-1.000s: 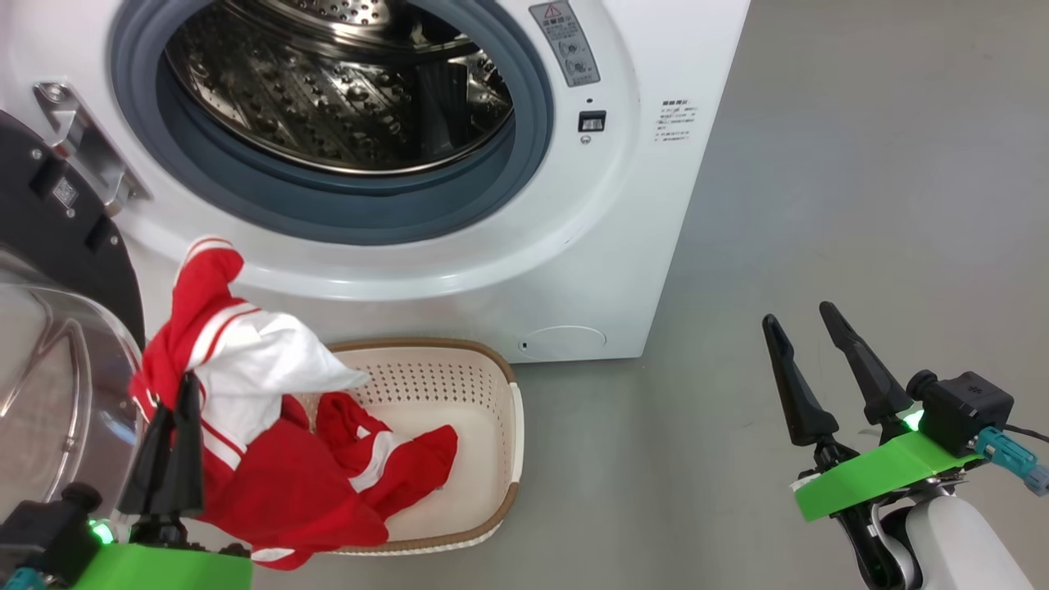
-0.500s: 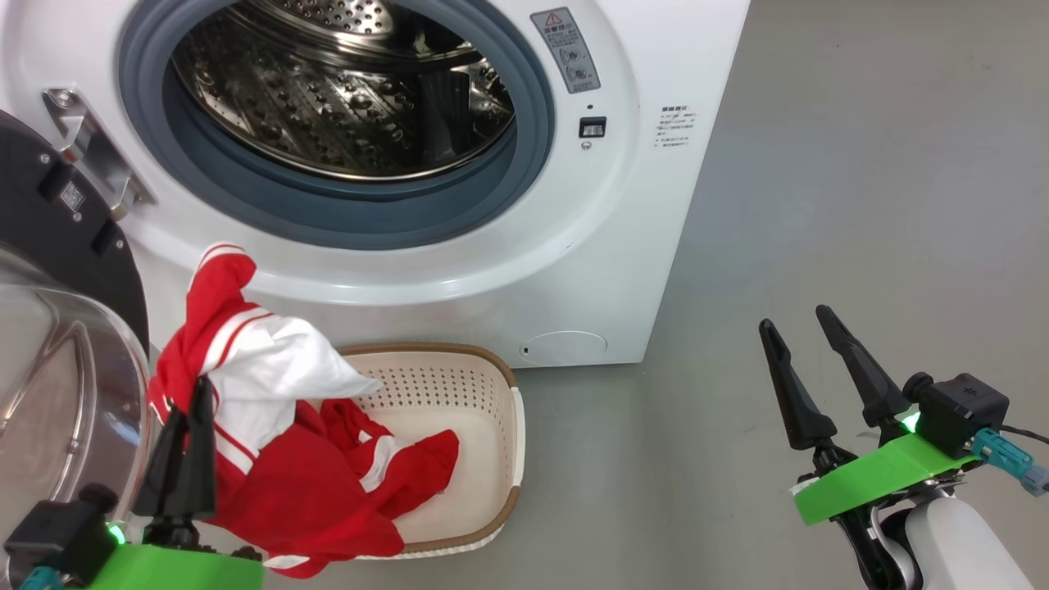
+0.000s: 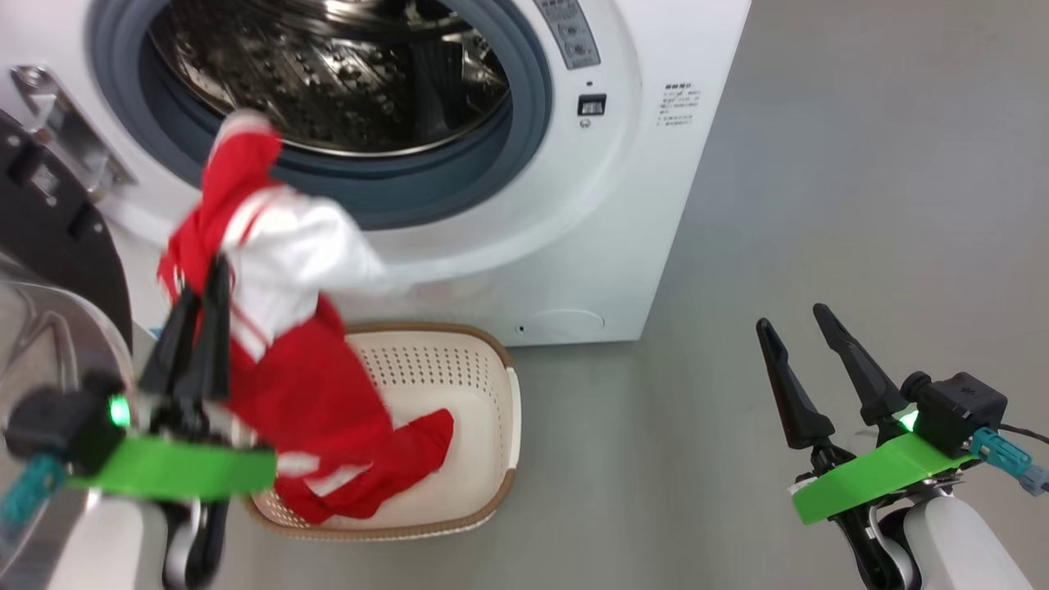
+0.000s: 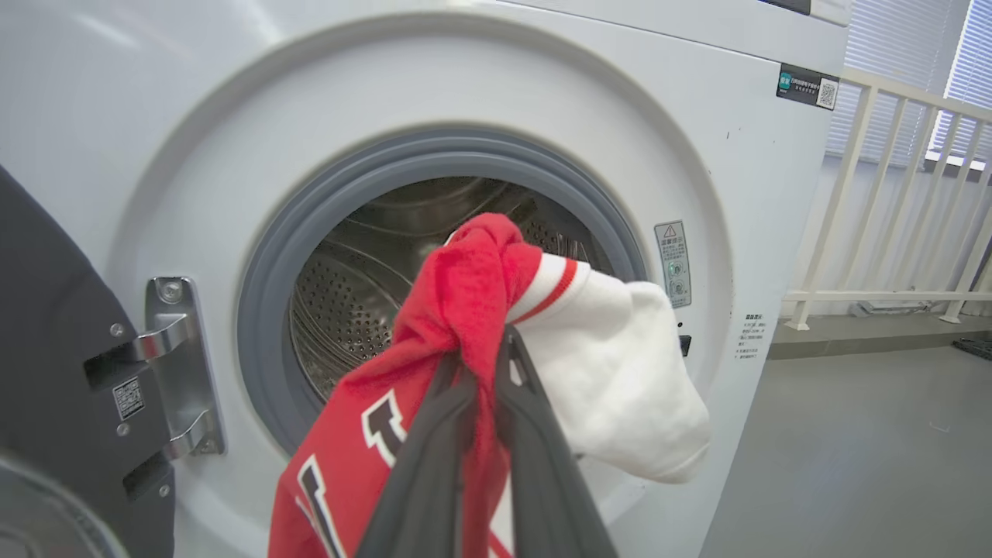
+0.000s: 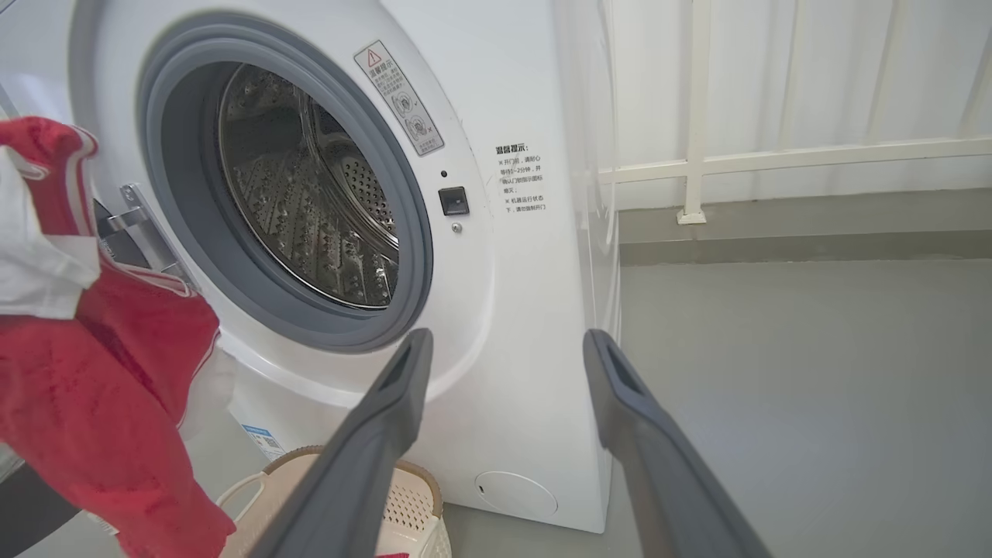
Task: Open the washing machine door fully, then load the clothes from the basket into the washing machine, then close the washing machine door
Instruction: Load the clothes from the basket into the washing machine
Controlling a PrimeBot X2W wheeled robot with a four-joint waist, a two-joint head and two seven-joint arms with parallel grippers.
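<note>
My left gripper (image 3: 206,283) (image 4: 482,364) is shut on the clothes (image 3: 279,360) (image 4: 465,310) (image 5: 93,372), a red and white bundle lifted in front of the washing machine (image 3: 574,213) (image 4: 736,194) (image 5: 527,310). The bundle's lower end still trails into the basket (image 3: 483,459) (image 5: 403,504) on the floor below. The drum mouth stands open, and the washing machine door (image 3: 49,238) (image 4: 46,349) is swung out at the left. At the lower right my right gripper (image 3: 791,315) (image 5: 504,341) hangs open and holds nothing.
Bare grey floor (image 3: 860,205) stretches to the right of the machine. A white railing (image 5: 697,155) (image 4: 891,194) runs behind it. The door's clear bowl window (image 3: 41,344) bulges out close to my left arm.
My left gripper has risen with the clothes, from just above the basket up to the lower rim of the drum mouth. The right gripper has not moved.
</note>
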